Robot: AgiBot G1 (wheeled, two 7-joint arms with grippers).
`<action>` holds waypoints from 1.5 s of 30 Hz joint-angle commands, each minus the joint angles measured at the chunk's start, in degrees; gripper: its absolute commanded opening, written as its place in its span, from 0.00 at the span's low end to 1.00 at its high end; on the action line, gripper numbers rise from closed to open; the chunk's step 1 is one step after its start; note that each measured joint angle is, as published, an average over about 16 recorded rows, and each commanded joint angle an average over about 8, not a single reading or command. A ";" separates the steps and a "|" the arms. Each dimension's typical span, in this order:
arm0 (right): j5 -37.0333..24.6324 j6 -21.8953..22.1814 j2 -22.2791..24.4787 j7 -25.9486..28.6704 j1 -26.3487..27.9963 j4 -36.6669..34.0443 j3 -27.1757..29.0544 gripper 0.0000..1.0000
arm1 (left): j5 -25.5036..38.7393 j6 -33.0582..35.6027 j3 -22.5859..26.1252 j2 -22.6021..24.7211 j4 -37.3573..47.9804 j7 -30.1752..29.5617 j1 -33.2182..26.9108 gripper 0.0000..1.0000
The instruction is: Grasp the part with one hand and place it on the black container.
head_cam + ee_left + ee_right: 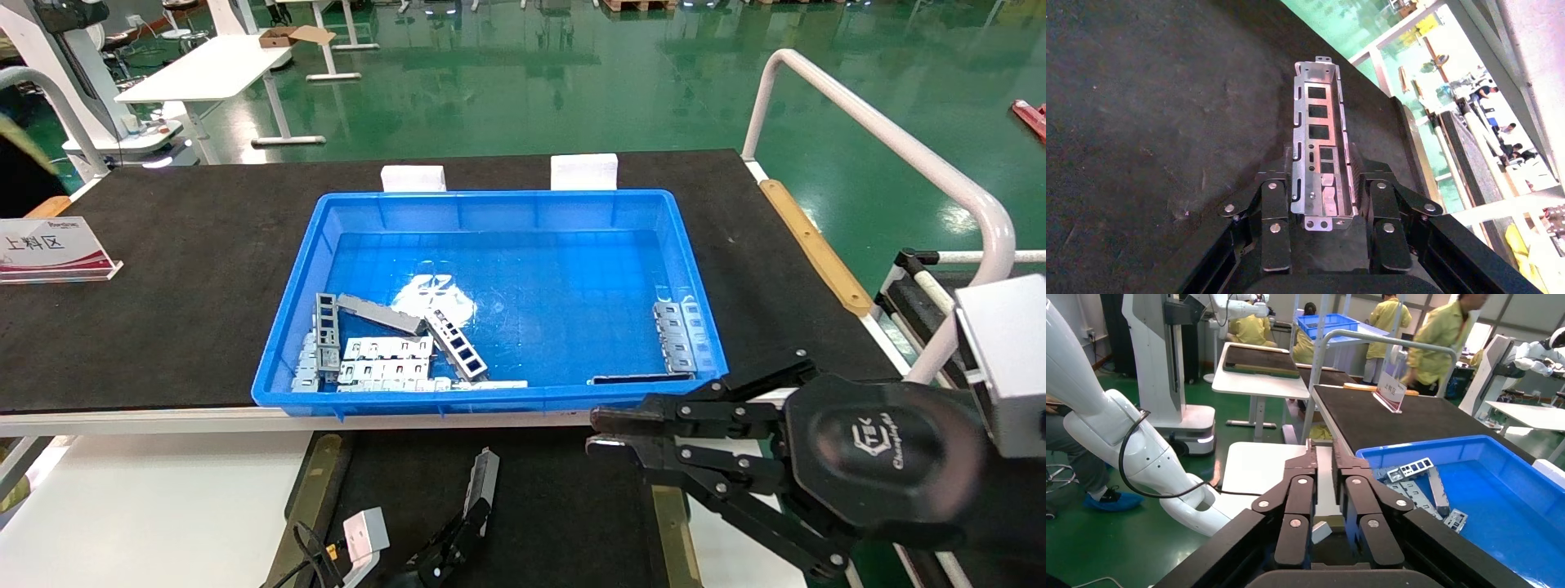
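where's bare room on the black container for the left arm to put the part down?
The left gripper holds the part over the black container. Bare surface runs from the part to the brass strip on the robot's right, and to the brass strip on its left. Crowded: the right gripper overhangs the far right corner; the blue bin borders the far edge.

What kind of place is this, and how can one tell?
Probably a factory floor or robot workshop. A blue bin of stamped metal brackets sits on a black workbench mat, the floor is glossy green, and workers in yellow jackets stand among white robots.
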 commanded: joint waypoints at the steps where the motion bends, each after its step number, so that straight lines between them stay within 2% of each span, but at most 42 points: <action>1: 0.00 0.00 0.00 0.00 0.00 0.00 -0.01 1.00 | -0.08 -0.05 -0.08 0.11 0.03 0.10 0.07 1.00; 10: 0.02 0.01 0.01 -0.02 0.01 0.00 -0.03 1.00 | 1.19 0.60 0.67 -0.82 -1.23 1.04 0.53 1.00; 19: 0.04 0.02 0.02 -0.03 0.01 0.00 -0.06 1.00 | 5.01 3.85 3.48 -5.12 -3.81 1.07 0.29 1.00; 32: 0.06 0.04 0.04 -0.05 0.02 0.00 -0.09 1.00 | 13.34 12.33 10.61 -14.13 -7.68 -4.16 -3.16 1.00; 45: 0.09 0.05 0.05 -0.06 0.03 0.00 -0.13 1.00 | 21.52 22.93 16.25 -25.88 -14.08 -11.34 -8.88 1.00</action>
